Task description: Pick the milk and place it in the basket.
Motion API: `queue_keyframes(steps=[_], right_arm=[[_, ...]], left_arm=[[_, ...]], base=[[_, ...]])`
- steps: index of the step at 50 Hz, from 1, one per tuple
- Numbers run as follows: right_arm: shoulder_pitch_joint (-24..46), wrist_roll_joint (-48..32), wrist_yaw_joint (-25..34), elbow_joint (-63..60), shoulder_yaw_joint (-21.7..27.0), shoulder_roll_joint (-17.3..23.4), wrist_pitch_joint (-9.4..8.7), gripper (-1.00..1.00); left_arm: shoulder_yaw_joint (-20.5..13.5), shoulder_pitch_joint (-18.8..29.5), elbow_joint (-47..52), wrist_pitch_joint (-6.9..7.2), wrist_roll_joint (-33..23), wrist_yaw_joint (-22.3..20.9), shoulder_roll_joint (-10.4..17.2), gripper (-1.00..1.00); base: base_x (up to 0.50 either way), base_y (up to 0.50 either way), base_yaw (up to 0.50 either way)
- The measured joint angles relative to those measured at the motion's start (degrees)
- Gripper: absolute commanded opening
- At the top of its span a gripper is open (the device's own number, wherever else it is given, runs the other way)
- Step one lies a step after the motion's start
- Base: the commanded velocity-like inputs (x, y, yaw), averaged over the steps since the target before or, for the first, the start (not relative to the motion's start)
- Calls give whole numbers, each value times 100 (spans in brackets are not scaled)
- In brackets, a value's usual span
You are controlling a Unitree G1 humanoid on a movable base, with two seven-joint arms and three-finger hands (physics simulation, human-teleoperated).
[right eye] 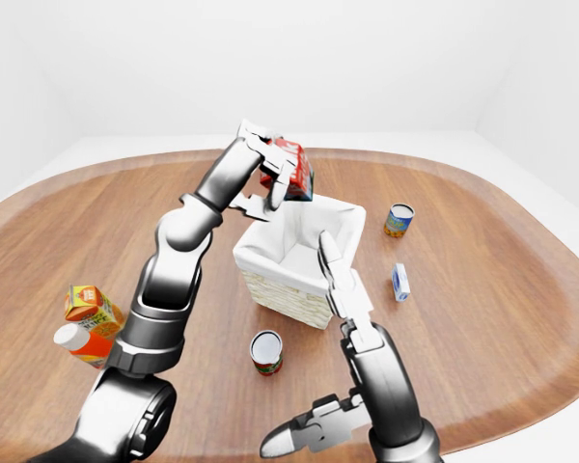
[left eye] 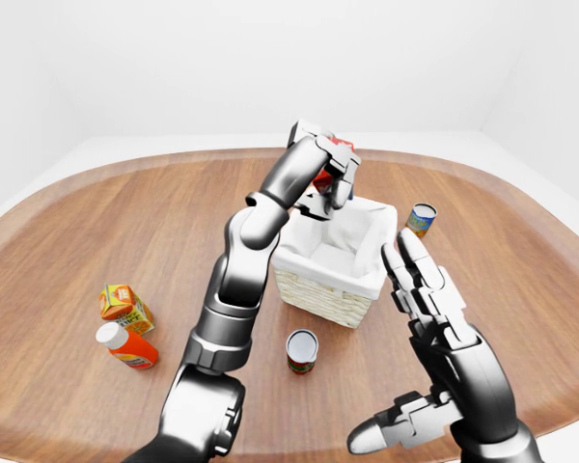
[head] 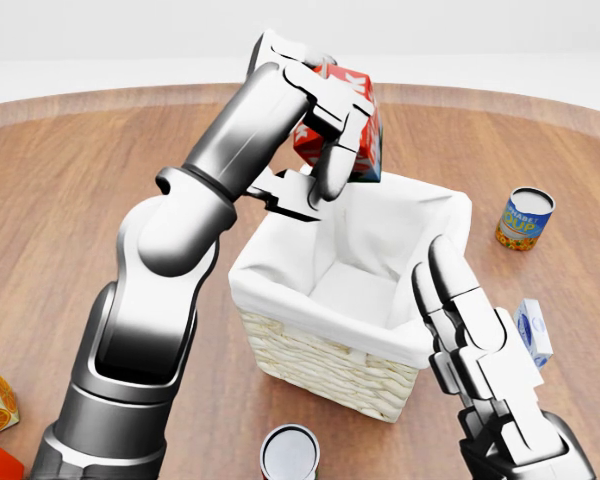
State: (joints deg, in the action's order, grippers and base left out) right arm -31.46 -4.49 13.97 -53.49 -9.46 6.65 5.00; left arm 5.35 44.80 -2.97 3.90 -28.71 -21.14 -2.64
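Left hand [head: 325, 120] clamped round the milk carton [head: 352, 125], held above the basket's [head: 320, 345] upper rim. Right hand [head: 475, 345] open, idle beside the basket. Next: carry over, lower, release.

Glossy metal-looking left hand [head: 320, 120], fingers wrapped on a smooth printed milk carton [head: 355, 125]. Below, a rough woven wicker basket [head: 320, 365] with matt white cloth lining. Polished wood table [head: 70, 190] all around.
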Motion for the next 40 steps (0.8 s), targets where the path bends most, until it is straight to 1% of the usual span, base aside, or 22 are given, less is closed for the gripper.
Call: queue_keyframes(steps=[4, 14, 28, 40], right_arm=[[-7, 15, 13, -16, 8, -7, 0, 100], [-21, 28, 30, -22, 12, -11, 0, 100], [-46, 53, 48, -44, 15, -8, 0, 100], [-54, 62, 54, -54, 12, -5, 0, 100]], left_arm=[[17, 75, -423, -144, -22, 189, -32, -100], [78, 73, -1237, -510, -110, 548, -158, -100], [151, 181, -2104, -890, -230, 907, -333, -100], [142, 272, -2737, -890, -289, 1128, -334, -100]], base=[[0, 0, 0], [0, 0, 0], [0, 0, 0], [0, 0, 0]])
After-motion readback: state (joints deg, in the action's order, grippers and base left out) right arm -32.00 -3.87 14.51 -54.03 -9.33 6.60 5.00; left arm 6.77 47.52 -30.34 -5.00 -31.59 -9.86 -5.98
